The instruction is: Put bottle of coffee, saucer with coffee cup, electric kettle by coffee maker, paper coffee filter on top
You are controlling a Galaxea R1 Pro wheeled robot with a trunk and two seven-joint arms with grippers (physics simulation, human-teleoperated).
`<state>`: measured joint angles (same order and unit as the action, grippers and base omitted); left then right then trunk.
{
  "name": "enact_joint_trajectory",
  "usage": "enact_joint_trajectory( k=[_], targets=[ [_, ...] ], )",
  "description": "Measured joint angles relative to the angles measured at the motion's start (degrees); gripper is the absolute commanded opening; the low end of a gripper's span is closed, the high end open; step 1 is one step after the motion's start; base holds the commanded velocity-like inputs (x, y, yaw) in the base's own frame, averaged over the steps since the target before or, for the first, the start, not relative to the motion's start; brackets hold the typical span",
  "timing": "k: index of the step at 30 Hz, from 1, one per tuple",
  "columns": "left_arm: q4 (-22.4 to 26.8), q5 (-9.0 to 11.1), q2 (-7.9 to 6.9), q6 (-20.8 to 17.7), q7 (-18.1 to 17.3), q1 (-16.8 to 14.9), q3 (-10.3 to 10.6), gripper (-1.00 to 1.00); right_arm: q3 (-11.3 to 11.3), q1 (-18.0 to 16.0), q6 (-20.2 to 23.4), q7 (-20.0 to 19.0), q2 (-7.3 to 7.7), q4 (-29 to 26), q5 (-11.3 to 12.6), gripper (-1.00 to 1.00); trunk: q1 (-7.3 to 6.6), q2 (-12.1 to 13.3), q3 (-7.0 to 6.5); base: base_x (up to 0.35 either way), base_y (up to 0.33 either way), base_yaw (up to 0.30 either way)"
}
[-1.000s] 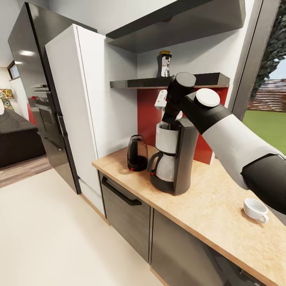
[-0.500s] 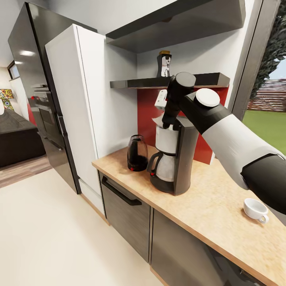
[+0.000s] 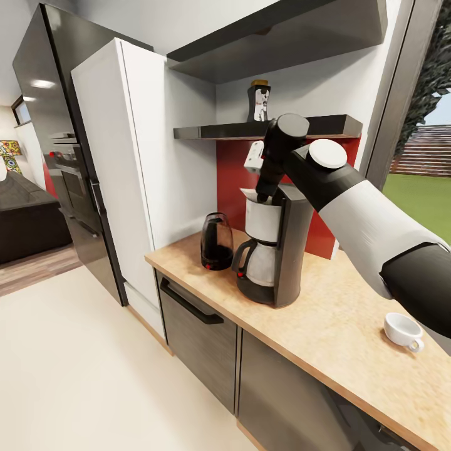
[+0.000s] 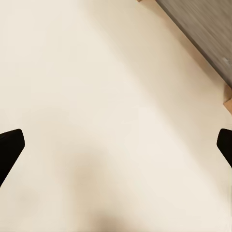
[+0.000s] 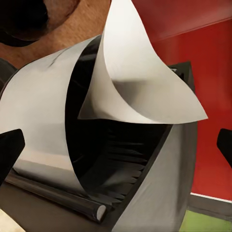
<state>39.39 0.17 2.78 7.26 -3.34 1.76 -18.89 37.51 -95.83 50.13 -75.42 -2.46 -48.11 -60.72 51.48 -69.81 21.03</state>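
Matt paper coffee filter [image 5: 140, 92], glossy glass kettle [image 3: 217, 241], wood-grain countertop [image 3: 338, 326], glazed ceramic cup [image 3: 403, 331]

No readable text or numbers, white label on the bottle of coffee [image 3: 259, 100] apparently too small to read

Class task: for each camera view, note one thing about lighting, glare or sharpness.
Head view: bright glare patch on the tall glossy black fridge, scene sharp. Left wrist view: soft, featureless cream floor, grey cabinet front blurred. Right wrist view: white folded paper filter unevenly shaded, dark basket interior beneath.
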Motion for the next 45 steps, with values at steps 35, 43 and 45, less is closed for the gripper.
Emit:
enact_joint_trajectory(
  k=[35,43,45],
  targets=[
    [0.0,0.0,0.0,0.0,0.0,0.0,0.0,1.0,-0.4,-0.5,0.1,0.1,0.1,-0.3,0.0,1.0,0.0,0.0,0.0,-0.016,0.0,0.0],
    [0.0,0.0,-0.03,0.0,0.0,0.0,0.0,1.0,-0.4,-0.9,0.1,0.0,0.09,-0.4,0.0,1.0,0.0,0.0,0.0,-0.001,0.0,0.0],
    [0.0,0.0,-0.03,0.0,0.0,0.0,0.0,1.0,-0.4,-1.1,0.1,0.0,0.08,-0.5,0.0,1.0,0.0,0.0,0.0,0.0,0.0,0.0]
  ],
)
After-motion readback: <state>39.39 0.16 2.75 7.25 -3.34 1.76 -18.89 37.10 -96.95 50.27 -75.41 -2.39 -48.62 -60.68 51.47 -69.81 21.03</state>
